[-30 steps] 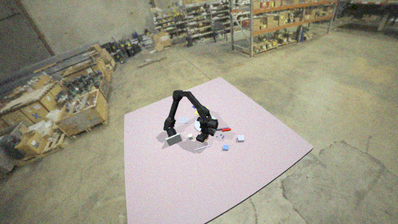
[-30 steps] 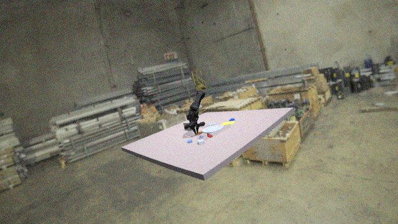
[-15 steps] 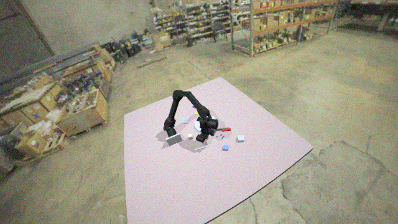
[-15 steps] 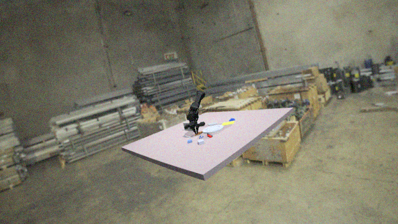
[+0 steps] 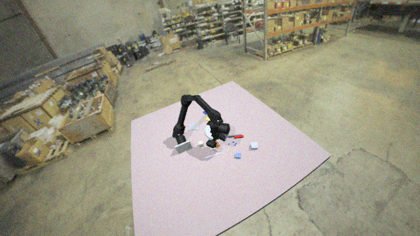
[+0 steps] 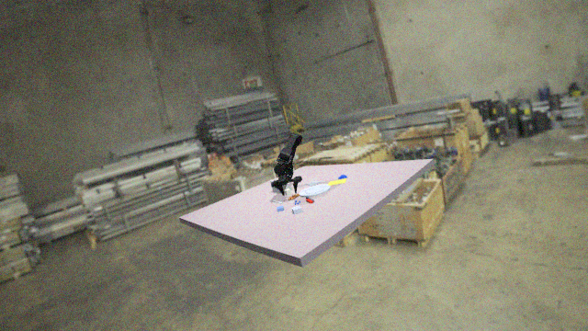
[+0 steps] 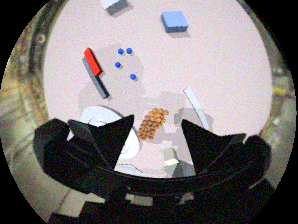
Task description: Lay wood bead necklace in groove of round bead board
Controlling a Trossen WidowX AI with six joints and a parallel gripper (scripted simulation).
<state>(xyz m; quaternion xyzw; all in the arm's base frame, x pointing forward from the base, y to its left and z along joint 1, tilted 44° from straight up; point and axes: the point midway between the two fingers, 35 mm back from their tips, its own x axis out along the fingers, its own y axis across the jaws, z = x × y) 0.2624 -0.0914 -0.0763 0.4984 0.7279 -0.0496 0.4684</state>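
Note:
The wood bead necklace [image 5: 217,144] [image 6: 293,197] [image 7: 149,128] lies on the table in a bunched, elongated heap of orange-brown beads. The round bead board [image 5: 208,132] [image 6: 315,190] [image 7: 95,113] is a white disc with ring lines. It lies beside the necklace, to its left in the wrist view, where my left finger hides part of it. My gripper [image 5: 217,141] [image 6: 289,191] [image 7: 158,119] is open, its fingers wide apart and pointing down over the necklace. The heap shows between the fingertips in the wrist view, with neither finger seen gripping it.
A red-handled tool [image 5: 239,136] [image 7: 93,62] and several blue beads [image 7: 120,51] lie beyond the necklace. Farther out are a blue block [image 5: 238,155] [image 7: 174,20] and a white block [image 5: 254,145]. A pale strip [image 7: 196,106] and a cream block [image 5: 201,143] lie close by.

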